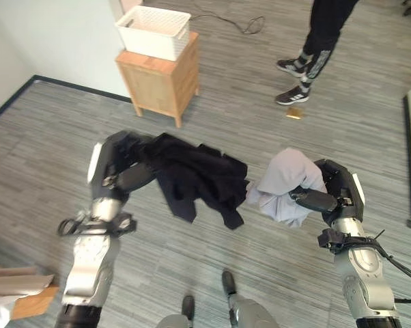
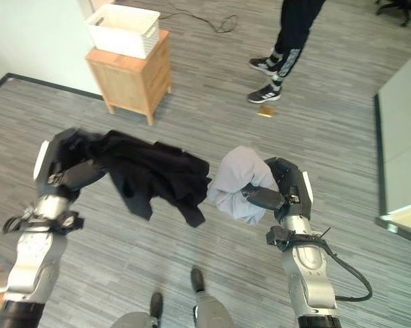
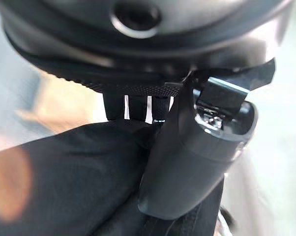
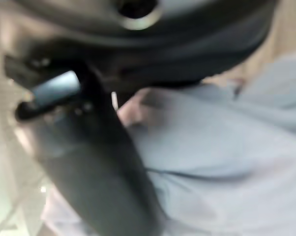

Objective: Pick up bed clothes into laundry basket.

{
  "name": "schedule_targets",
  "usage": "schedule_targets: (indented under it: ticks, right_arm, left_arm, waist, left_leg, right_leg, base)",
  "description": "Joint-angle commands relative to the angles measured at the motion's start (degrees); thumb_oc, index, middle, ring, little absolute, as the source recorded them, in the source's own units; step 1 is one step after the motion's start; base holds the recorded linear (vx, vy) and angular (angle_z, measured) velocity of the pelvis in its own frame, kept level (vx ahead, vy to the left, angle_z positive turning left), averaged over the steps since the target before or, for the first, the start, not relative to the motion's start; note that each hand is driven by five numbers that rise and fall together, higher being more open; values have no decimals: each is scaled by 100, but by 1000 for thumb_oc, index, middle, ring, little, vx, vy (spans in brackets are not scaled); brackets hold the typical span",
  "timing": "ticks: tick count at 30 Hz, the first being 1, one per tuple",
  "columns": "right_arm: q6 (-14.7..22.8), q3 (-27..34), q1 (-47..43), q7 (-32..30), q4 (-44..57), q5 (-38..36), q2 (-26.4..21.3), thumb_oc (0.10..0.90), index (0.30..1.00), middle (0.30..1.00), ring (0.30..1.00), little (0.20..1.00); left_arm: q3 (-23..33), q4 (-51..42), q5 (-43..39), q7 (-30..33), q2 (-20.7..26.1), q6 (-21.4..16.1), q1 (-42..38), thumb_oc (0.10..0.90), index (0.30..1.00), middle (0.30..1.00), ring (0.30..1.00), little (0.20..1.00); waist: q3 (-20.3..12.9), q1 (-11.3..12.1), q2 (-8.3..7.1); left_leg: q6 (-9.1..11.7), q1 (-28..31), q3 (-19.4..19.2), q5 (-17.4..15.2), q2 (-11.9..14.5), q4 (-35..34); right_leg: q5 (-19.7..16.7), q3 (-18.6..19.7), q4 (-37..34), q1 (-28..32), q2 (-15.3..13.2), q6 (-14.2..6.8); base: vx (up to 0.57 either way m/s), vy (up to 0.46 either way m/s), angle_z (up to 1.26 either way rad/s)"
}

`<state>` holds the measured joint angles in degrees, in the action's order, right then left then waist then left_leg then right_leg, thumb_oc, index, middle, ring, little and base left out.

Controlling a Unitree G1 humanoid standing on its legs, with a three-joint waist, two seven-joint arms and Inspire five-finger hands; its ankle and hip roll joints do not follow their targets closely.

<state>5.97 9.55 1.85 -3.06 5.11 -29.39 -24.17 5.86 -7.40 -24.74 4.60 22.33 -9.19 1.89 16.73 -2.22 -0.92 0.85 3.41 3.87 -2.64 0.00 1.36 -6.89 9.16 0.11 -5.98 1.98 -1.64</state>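
The left robot hand (image 1: 127,156) is clenched on a black garment (image 1: 202,179), thumb pressed into the cloth in the left wrist view, while the right robot hand (image 1: 319,199) curls round a pale grey garment (image 1: 282,184); both are carried in the air above the striped grey floor (image 1: 48,137). The black garment hangs in long loose folds below the left hand and could slip free or snag on the way. The white laundry basket (image 1: 154,31) sits on a wooden nightstand (image 1: 158,80), well beyond both garments, so a short reach would drop the cloth on the floor. A person's legs (image 1: 308,51) stand to the right of the nightstand, clear of the direct path but near it. A small brown object (image 1: 295,113) lies on the floor near the person's shoes.
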Motion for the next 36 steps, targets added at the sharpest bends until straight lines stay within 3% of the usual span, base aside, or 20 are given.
schedule_targets:
  ticks: [1, 3, 7, 13, 18, 28, 32, 35, 36]
  right_arm:
    - [387, 456, 459, -96, 228, 545, -236, 400, 300, 300, 300, 300]
    - [386, 457, 446, -99, 222, 550, -235, 400, 300, 300, 300, 300]
    - [448, 26, -509, -260, -146, 232, -421, 400, 300, 300, 300, 300]
    - [505, -304, -1618, -455, 24, 324, -1023, 400, 300, 300, 300, 300]
    - [495, -248, -1666, -418, 185, 451, -1150, 400, 300, 300, 300, 300]
    - [420, -373, -1514, -384, 277, 602, -865, 400, 300, 300, 300, 300]
    - [405, -400, -1406, -353, 245, 641, -675, 400, 300, 300, 300, 300]
    - [370, -468, -1333, -262, 296, 735, -592, 400, 300, 300, 300, 300]
    - [368, -471, -1335, -261, 299, 737, -591, 400, 300, 300, 300, 300]
  left_arm:
    - [323, -152, 710, 84, 796, -293, -529, 400, 300, 300, 300, 300]
    - [318, -136, 709, 85, 801, -297, -548, 400, 300, 300, 300, 300]
    - [-7, 279, 221, 197, 944, -354, -1192, 400, 300, 300, 300, 300]
    - [-107, 250, 151, 595, 1417, -557, -2127, 400, 300, 300, 300, 300]
    - [-176, 305, 89, 601, 1479, -636, -2314, 400, 300, 300, 300, 300]
    - [32, 375, -118, 597, 1325, -593, -1857, 400, 300, 300, 300, 300]
    - [136, 322, -134, 599, 1164, -583, -1586, 400, 300, 300, 300, 300]
    - [301, 292, -94, 595, 1219, -566, -1447, 400, 300, 300, 300, 300]
    - [308, 293, -96, 593, 1219, -569, -1445, 400, 300, 300, 300, 300]
  waist:
    - [-629, -207, 82]
    - [-624, -207, 80]
    - [-797, -105, 95]
    - [-931, -17, 27]
    - [-987, -49, -6]
    - [-939, -46, -10]
    - [-809, -5, 1]
    - [-612, 51, 94]
    - [-607, 58, 80]
  left_leg:
    - [282, -5, -1067, 62, 413, -296]
    - [279, -1, -1065, 70, 407, -311]
    - [179, 126, -1078, -28, 301, -287]
    - [145, 199, -1203, -47, 224, -336]
    - [133, 197, -1261, -129, 165, -236]
    - [37, 124, -1345, -343, 105, 63]
    - [-134, 155, -1279, -533, 79, 164]
    - [-327, 309, -1333, -707, 83, 228]
    - [-333, 308, -1345, -714, 66, 230]
  right_leg:
    - [1443, -2056, 603, 768, -952, -503]
    - [1440, -2059, 594, 770, -956, -507]
    - [1331, -2015, 548, 869, -1074, -593]
    - [1171, -2041, 424, 951, -1175, -710]
    - [1133, -2130, 449, 1015, -1274, -757]
    - [1068, -1927, 496, 944, -1358, -814]
    - [1077, -1775, 1208, 640, -1432, -851]
    - [820, -1910, 2655, 138, -1547, -921]
    - [845, -1882, 2729, 95, -1567, -927]
  base:
    - [38, -29, 6]
    - [-2, 24, 56]
    - [-21, 83, 37]
    - [-13, 57, -12]
    - [25, 38, 6]
    - [63, 39, -3]
    - [98, 87, -9]
    - [94, 133, -35]
    - [164, 104, -65]
